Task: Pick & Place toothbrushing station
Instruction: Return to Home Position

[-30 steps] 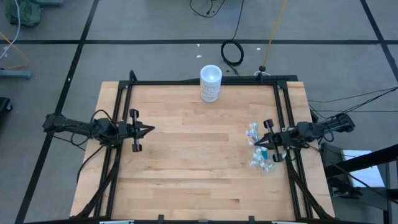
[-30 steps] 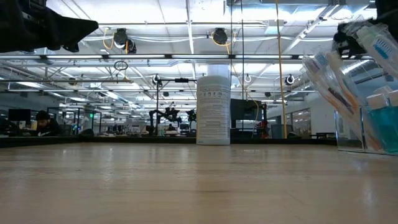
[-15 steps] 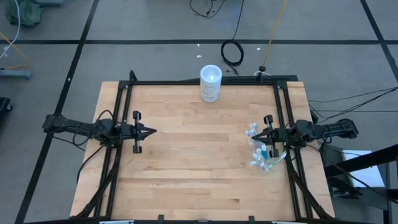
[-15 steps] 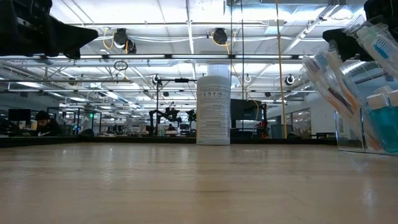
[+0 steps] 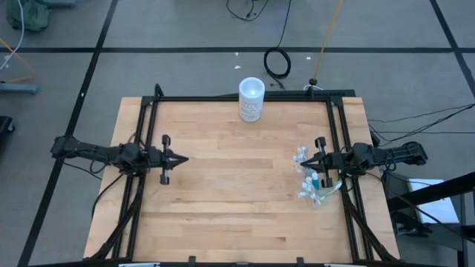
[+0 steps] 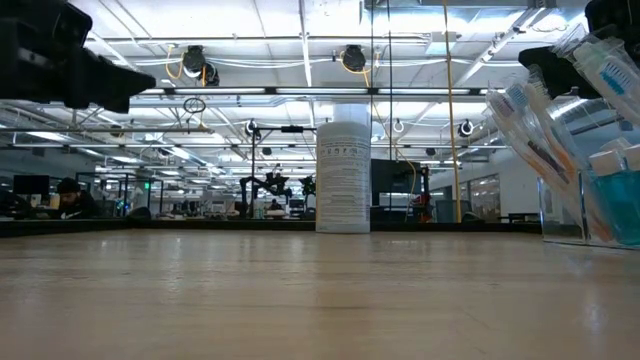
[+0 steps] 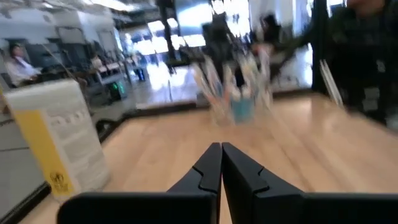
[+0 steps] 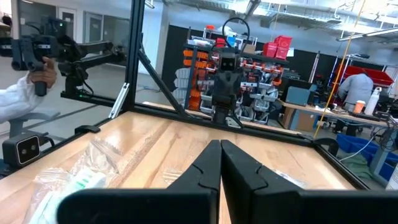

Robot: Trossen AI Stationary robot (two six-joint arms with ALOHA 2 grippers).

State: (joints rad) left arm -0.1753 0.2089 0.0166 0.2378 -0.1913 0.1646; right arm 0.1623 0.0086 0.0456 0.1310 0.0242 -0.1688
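Note:
The toothbrushing station (image 5: 312, 182) stands near the table's right edge: a small clear cup (image 6: 600, 200) holding several pale toothbrushes (image 6: 535, 140) and teal tubes (image 6: 615, 210). It also shows in the left wrist view (image 7: 239, 93) and in the right wrist view (image 8: 74, 177). My right gripper (image 5: 306, 163) is shut, its tips over the far left side of the station; the toothbrushes lie beside and below its fingers (image 8: 219, 146). My left gripper (image 5: 185, 158) is shut and empty above the table's left half, pointing toward the station (image 7: 221, 148).
A frosted cylindrical container with a white lid (image 5: 251, 99) stands at the middle of the far edge and also shows in the low view (image 6: 343, 178). A black frame (image 5: 245, 97) runs round the table. People (image 8: 18, 99) show in the room beyond.
My right arm has swung from a slant to lie level across the table's right edge, its shut tips shifting slightly toward the far edge over the station, then held still. My left gripper has crept toward the table's right and slightly down, staying shut.

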